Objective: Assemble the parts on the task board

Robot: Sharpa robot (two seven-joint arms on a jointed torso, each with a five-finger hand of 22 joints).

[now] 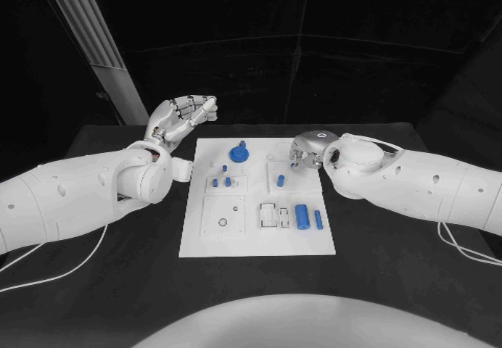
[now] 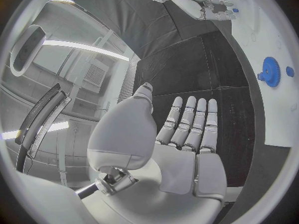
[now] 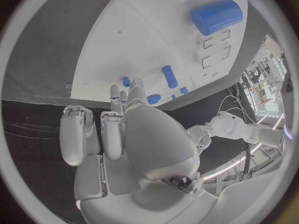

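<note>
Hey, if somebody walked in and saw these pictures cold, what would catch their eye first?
Probably the white task board mid-table, dotted with small blue parts, chiefly the blue gear near its far edge and a blue cylinder nearer the robot. Next, the left robot hand, raised with nothing in it off the board's far left corner, and the right robot hand over the board's far right.

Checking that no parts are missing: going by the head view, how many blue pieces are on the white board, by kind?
Blue gear: 1
Small blue pegs: 5
Blue cylinders lying flat, one thick and one slim: 2
Total: 8
</note>
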